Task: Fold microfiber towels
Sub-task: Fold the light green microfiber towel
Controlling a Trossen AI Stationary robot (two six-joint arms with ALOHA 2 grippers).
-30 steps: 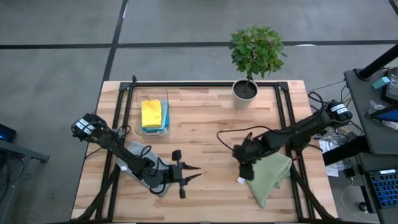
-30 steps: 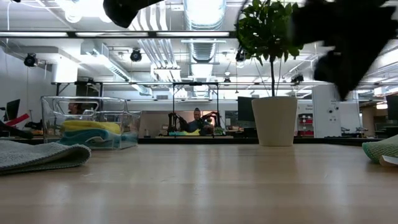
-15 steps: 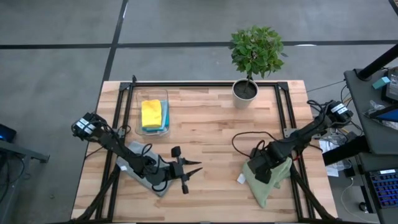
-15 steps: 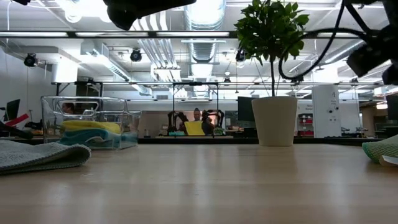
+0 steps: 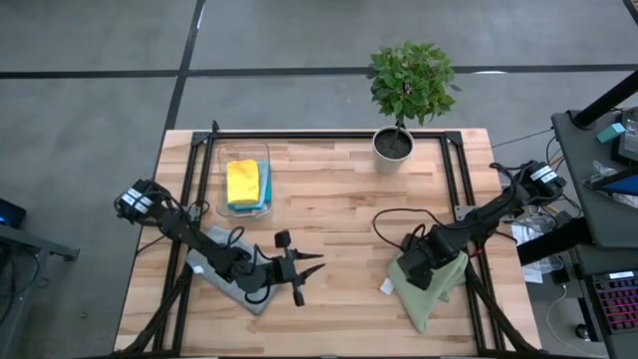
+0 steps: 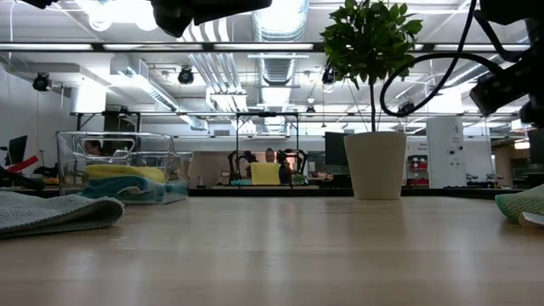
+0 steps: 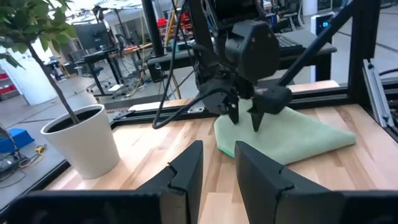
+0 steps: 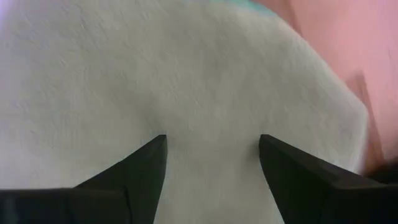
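An olive green towel (image 5: 431, 289) lies bunched on the table at the right, with a white tag (image 5: 384, 287) at its left edge. It also shows in the left wrist view (image 7: 298, 134). My right gripper (image 5: 419, 267) is open over it, fingers pointing down (image 7: 245, 121). The towel fills the right wrist view (image 8: 211, 93). A grey towel (image 5: 231, 277) lies flat under my left arm. My left gripper (image 5: 302, 277) is open and empty just right of it. A yellow towel (image 5: 242, 181) lies on a teal one in the bin. My right gripper's open fingertips (image 7: 257, 124) point down at the middle of the olive green towel's upper face (image 8: 211, 124). I cannot tell whether they touch the cloth or stand just above it.
A clear plastic bin (image 5: 261, 150) stands at the far left. A potted plant (image 5: 395, 145) stands at the far middle. Bare wood lies between the two arms. A black frame runs along the table's edges.
My right gripper has gone from the green towel's left edge toward the table's right edge, over the towel's middle, and come down closer to it. The towel lies as before.
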